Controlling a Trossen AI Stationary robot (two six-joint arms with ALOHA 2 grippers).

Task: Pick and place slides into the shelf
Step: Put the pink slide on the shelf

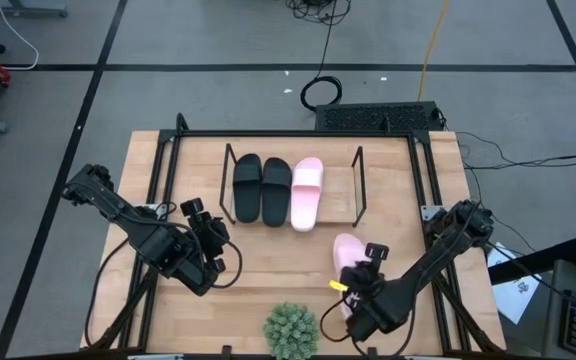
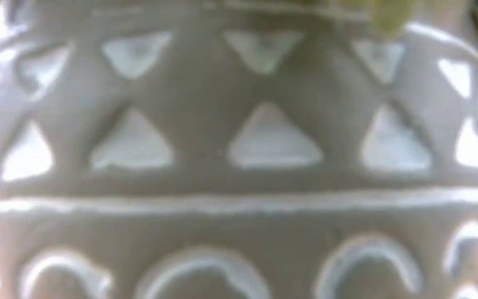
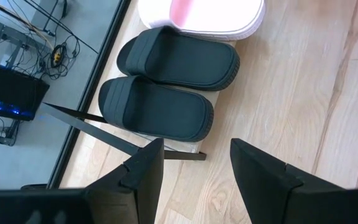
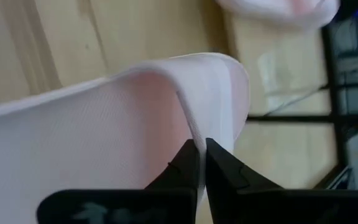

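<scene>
While two black slides [image 1: 260,188] and one pink slide [image 1: 307,193] sit side by side on the shelf [image 1: 340,205], the second pink slide [image 1: 346,252] is held above the tabletop [image 1: 258,275], in front of the shelf. Right end effector [image 4: 201,163]: fingers closed on that slide's strap. Left end effector [image 3: 194,180]: fingers apart, empty, near the shelf's left end. Potted plant [image 1: 291,330]: front edge.

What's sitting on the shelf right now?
The shelf holds two black slides and one pink slide side by side. The board beneath them is partly covered.
</scene>
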